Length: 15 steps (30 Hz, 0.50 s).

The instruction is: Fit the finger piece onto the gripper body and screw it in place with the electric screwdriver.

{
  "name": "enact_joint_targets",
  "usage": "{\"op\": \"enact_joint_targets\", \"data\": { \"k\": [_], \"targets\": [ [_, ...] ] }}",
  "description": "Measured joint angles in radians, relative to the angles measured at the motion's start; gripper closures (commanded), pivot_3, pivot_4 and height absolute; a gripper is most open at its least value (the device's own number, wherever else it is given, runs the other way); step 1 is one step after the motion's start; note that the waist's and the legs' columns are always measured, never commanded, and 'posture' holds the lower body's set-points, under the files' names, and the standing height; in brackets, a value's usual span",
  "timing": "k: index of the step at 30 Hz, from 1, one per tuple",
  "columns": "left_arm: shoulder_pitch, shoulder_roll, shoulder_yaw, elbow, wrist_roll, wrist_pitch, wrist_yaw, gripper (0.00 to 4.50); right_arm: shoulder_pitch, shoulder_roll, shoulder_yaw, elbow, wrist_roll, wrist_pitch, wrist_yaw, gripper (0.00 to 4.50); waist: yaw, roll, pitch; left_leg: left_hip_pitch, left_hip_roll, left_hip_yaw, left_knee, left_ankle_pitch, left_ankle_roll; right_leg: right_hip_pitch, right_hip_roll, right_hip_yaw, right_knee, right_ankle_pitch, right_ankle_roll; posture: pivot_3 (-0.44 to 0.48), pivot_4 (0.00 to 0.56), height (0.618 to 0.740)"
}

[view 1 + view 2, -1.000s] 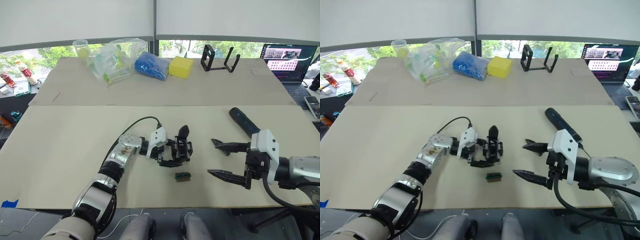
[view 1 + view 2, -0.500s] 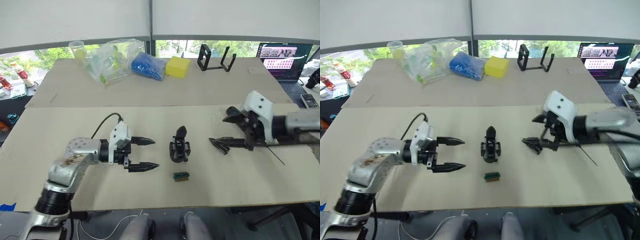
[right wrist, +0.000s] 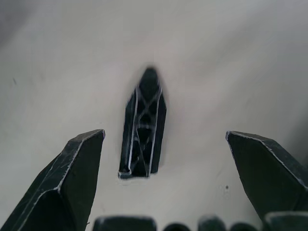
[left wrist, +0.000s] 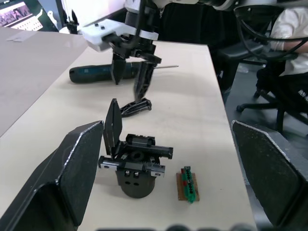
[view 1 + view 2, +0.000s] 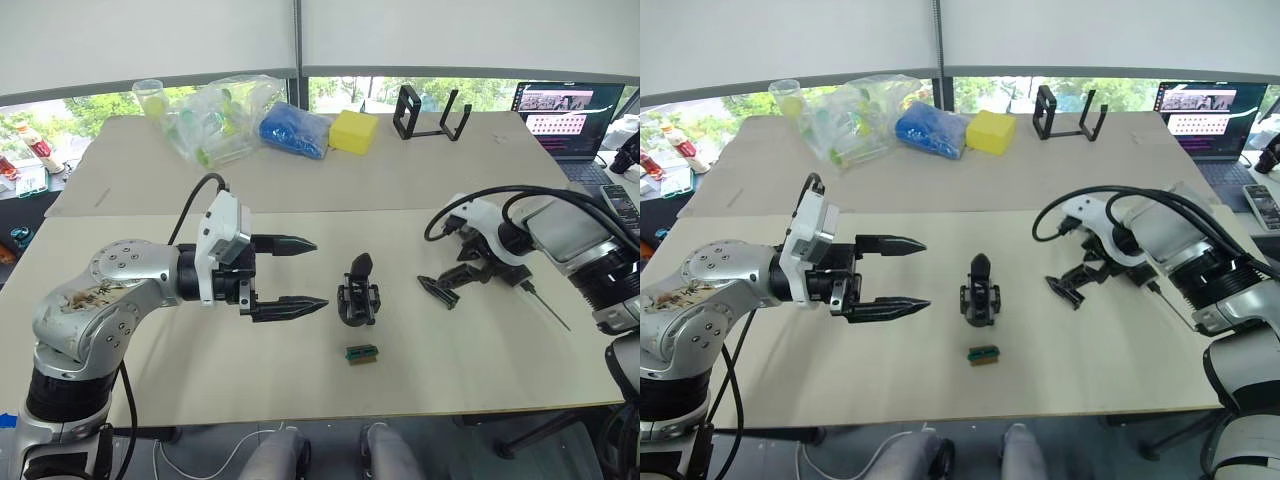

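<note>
The small flat black plastic finger piece (image 3: pixel 143 130) lies flat on the pale counter (image 5: pixel 150 400), right of frame centre, directly under the right end effector (image 4: pixel 129 77), long axis running straight between its spread fingers. The left end effector (image 5: pixel 300 272), also spread, hovers left of the black gripper body (image 5: pixel 359 295) (standing at frame centre). There is open counter all round; the dark blue electric screwdriver (image 4: pixel 103 72) lies just beyond.

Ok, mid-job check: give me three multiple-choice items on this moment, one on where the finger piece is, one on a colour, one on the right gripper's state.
1. Where does the finger piece lie?
A. flat on the table under the right gripper
B. mounted on the gripper body
C. in the left gripper

2. What colour is the small block near the gripper body?
A. yellow
B. green
C. blue

3. How is the right gripper?
A. shut on the electric screwdriver
B. shut on the finger piece
C. open

Key: 1 A, the right wrist view shows it on the table between the spread fingers; 2 B, its top is green; 3 C, both fingers stand apart from the piece.
</note>
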Motion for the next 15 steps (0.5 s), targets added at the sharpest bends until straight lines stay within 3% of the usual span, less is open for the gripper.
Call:
{"op": "enact_joint_targets", "data": {
  "k": [5,11,15],
  "targets": [
    [-0.019,0.000,-0.019,-0.001,0.000,-0.007,0.009,0.01,0.005,0.024,0.004,0.009,-0.033,0.044,0.026,0.00,0.000,0.000,0.000,0.000,0.001,0.000,0.000,0.001,-0.001,-0.001,0.001,0.000,0.001,0.000,0.000,0.000,0.150,0.737],
    [-0.036,0.000,-0.045,0.003,0.011,-0.045,0.007,0.00,0.077,0.028,0.002,-0.040,-0.049,0.063,0.021,1.92,0.001,0.000,0.000,0.000,0.000,0.000,0.000,0.001,-0.001,0.000,0.000,0.000,0.001,0.000,0.000,0.000,0.150,0.737],
    [-0.042,0.000,-0.063,0.023,0.039,-0.072,0.012,0.00,0.120,0.045,-0.044,-0.046,-0.084,-0.054,-0.033,3.31,-0.004,0.000,0.000,0.002,0.001,0.000,0.000,0.001,-0.002,0.001,0.001,0.000,0.001,0.000,0.000,0.000,0.150,0.737]
  ]
}}
